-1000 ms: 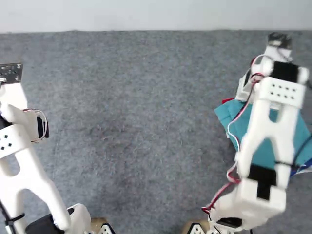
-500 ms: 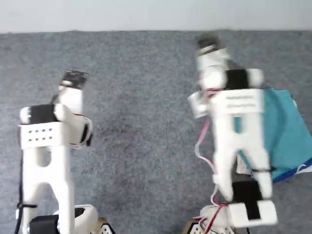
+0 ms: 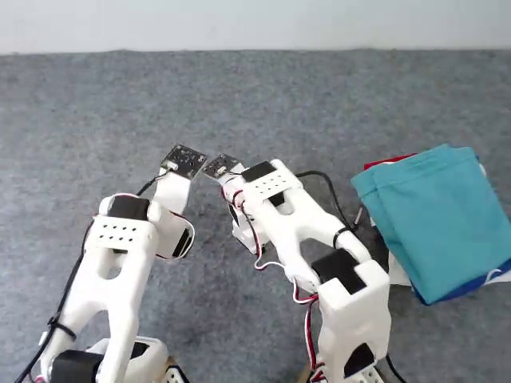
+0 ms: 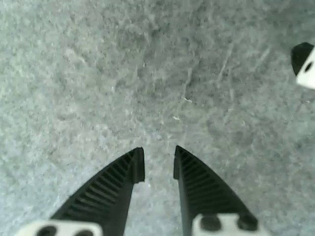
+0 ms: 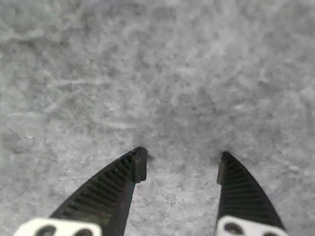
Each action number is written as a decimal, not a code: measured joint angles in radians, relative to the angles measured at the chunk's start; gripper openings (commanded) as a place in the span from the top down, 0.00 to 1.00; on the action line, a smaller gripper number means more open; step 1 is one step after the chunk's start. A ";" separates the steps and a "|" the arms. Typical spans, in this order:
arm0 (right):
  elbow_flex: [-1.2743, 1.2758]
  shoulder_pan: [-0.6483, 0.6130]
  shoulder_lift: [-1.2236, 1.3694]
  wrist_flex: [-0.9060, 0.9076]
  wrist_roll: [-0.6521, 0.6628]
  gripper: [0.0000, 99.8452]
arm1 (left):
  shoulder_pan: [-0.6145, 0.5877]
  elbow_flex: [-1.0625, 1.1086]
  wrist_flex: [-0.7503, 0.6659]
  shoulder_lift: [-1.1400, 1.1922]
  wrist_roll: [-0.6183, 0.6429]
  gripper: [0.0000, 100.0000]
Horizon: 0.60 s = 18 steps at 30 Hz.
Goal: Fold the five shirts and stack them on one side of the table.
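Note:
A stack of folded shirts lies at the table's right edge, with a teal shirt (image 3: 435, 215) on top. A red shirt (image 3: 383, 163) peeks out at the stack's far side, and white (image 3: 397, 271) and blue (image 3: 471, 287) edges show at the near side. My left gripper (image 3: 182, 159) (image 4: 158, 164) hangs over bare grey table near the middle, open by a narrow gap with nothing in it. Right beside it, my right gripper (image 3: 221, 166) (image 5: 182, 164) is open wider, also empty, well left of the stack.
The grey felt-like table top (image 3: 96, 112) stretches left and back to a pale wall. The two gripper heads are nearly touching at the centre; a piece of the right arm (image 4: 305, 64) shows in the left wrist view.
The right arm has swung left, off the shirt stack, to the table's middle. The left arm has come in from the left edge to meet it. The teal shirt now lies uncovered.

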 measured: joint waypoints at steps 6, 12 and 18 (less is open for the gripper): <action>-0.041 0.000 0.051 0.000 0.000 0.77 | 0.000 0.094 -0.127 0.000 0.000 0.89; -0.044 -0.003 0.055 0.002 0.000 0.77 | 0.000 0.170 -0.241 0.000 0.000 0.89; -0.044 -0.003 0.055 0.002 0.000 0.77 | 0.000 0.256 -0.359 0.000 0.000 0.89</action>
